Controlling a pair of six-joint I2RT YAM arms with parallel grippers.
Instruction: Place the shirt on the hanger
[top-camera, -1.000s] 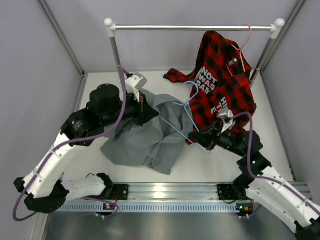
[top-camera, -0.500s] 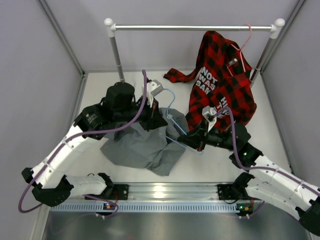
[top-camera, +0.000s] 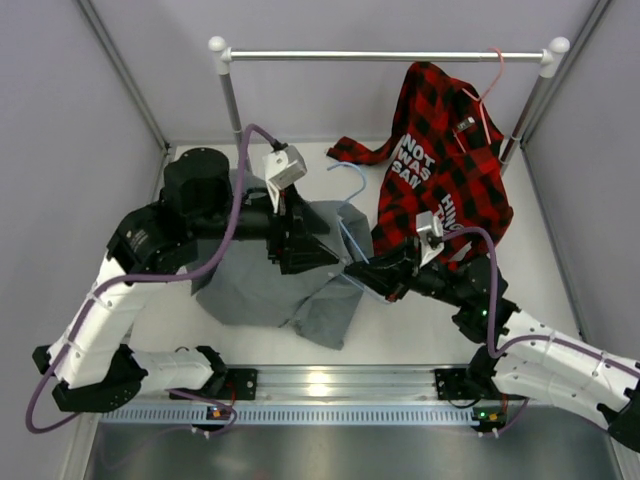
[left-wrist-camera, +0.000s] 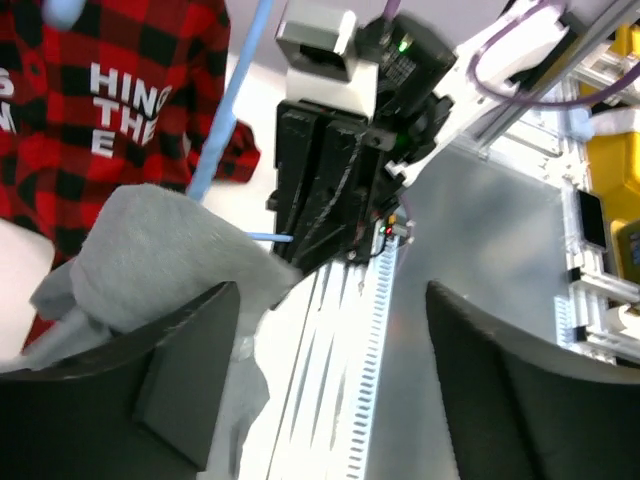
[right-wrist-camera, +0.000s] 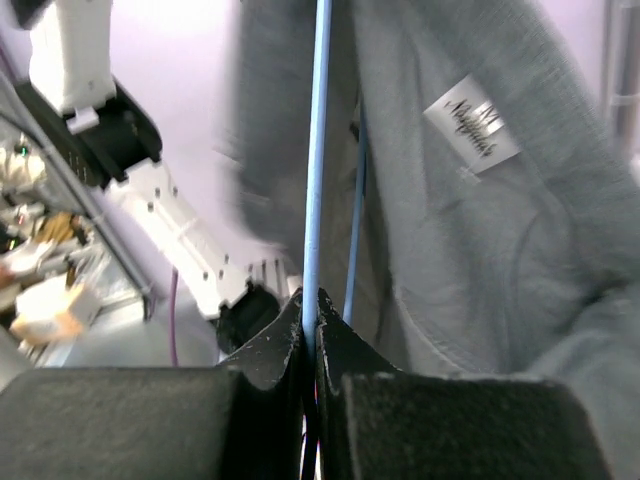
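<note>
Where the shirt (top-camera: 255, 285) lies heaped in front of the rail (top-camera: 388, 56), below its left half, the hanger (right-wrist-camera: 317, 150) pokes out of its right edge.
The hanger's long axis runs toward and away from the rail, hook end pointing at the rail. The right gripper (right-wrist-camera: 310, 315), at the end away from the rail, is pinched tight on the blue wire. The left gripper (left-wrist-camera: 330, 300) hangs over the shirt, jaws spread wide and gripping nothing; a grey fold leans on one finger (left-wrist-camera: 185, 390).
</note>
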